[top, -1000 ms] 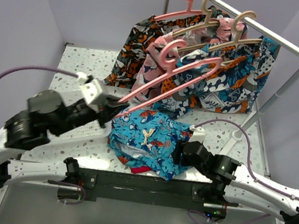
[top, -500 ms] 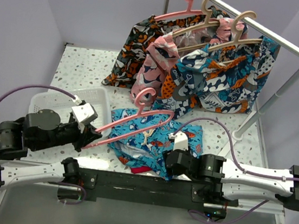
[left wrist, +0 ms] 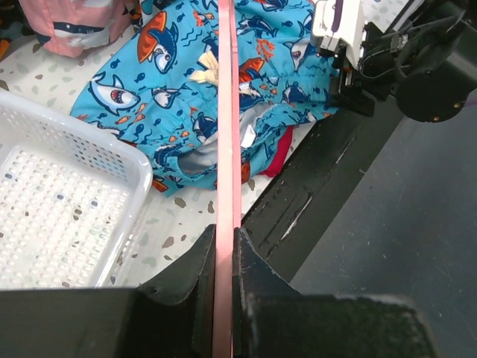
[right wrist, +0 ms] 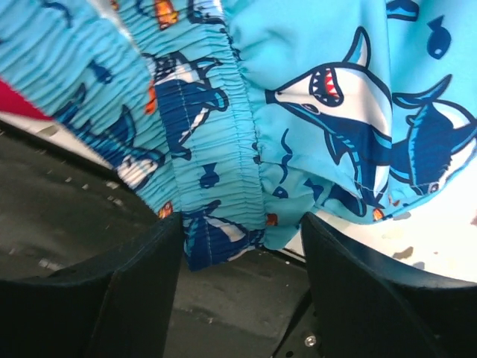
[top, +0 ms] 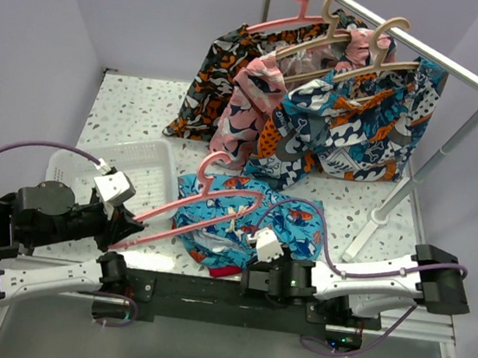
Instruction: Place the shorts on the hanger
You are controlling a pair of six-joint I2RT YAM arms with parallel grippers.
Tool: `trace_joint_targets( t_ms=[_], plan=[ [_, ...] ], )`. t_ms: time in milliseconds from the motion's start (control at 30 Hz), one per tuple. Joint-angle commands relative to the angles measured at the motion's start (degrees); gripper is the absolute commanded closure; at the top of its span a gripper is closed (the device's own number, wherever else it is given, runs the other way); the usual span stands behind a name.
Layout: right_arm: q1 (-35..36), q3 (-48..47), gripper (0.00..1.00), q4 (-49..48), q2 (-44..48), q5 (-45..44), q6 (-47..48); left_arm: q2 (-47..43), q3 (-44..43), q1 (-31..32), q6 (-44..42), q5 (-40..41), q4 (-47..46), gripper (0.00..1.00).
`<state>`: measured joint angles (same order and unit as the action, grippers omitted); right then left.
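The turquoise shark-print shorts (top: pixel 295 223) lie bunched on the table near its front edge. They also show in the left wrist view (left wrist: pixel 179 97) and the right wrist view (right wrist: pixel 320 112). My left gripper (top: pixel 121 230) is shut on one arm of the pink hanger (top: pixel 185 207). The hanger reaches right over the left part of the shorts, its hook at the far side. In the left wrist view the hanger (left wrist: pixel 226 112) runs straight up from the left gripper (left wrist: pixel 223 242). My right gripper (top: pixel 249 278) is open at the shorts' near edge. The elastic waistband hangs between the right gripper's (right wrist: pixel 240 227) spread fingers.
A white basket (top: pixel 150 155) stands left of the shorts. A red cloth (top: pixel 226 272) peeks from under them. Behind, a white rack (top: pixel 429 54) holds patterned garments on wooden and pink hangers; its post (top: pixel 394 198) stands at right. The black base bar (top: pixel 182 290) runs along the front.
My left gripper drew the hanger down toward the near left, over the shorts. My right gripper moved down to the shorts' near edge.
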<state>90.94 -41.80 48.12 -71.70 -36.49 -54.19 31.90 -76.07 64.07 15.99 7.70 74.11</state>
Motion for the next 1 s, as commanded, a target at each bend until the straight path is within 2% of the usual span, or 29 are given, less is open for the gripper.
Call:
trace_joint_targets(
  t_ms=[0, 33, 133, 300, 400, 533, 967],
  plan=[
    [0.21, -4.68, 0.45, 6.01, -2.47, -7.63, -7.58, -0.08, -1.27, -0.35, 1.41, -2.34, -0.54, 1.0],
    [0.21, -5.13, 0.58, 6.89, -2.65, -8.33, -8.55, 0.0, -0.84, -0.35, 1.5, -2.52, -0.63, 1.0],
    [0.12, -6.01, 0.74, 9.89, 0.23, -11.14, -11.19, -0.43, 0.31, -0.35, 1.59, -3.13, -0.54, 1.0],
    [-3.47, -6.89, 0.85, 8.57, 5.16, -10.98, -8.65, -2.01, 0.75, -0.35, 1.24, -4.89, -1.24, 1.0],
    [-6.29, -7.42, 0.96, 8.31, 6.22, -10.36, -7.07, -2.81, 1.28, -0.35, 0.98, -6.56, -1.68, 1.0],
    [-7.97, -7.77, 1.0, 6.55, 7.54, -9.13, -4.87, -3.07, 2.77, -0.35, 0.62, -9.09, -2.21, 1.0],
    [-11.57, -9.26, 1.0, 7.69, 8.51, -9.13, -4.96, -3.6, 5.23, 0.0, -0.61, -13.15, -3.79, 1.0]
  ],
)
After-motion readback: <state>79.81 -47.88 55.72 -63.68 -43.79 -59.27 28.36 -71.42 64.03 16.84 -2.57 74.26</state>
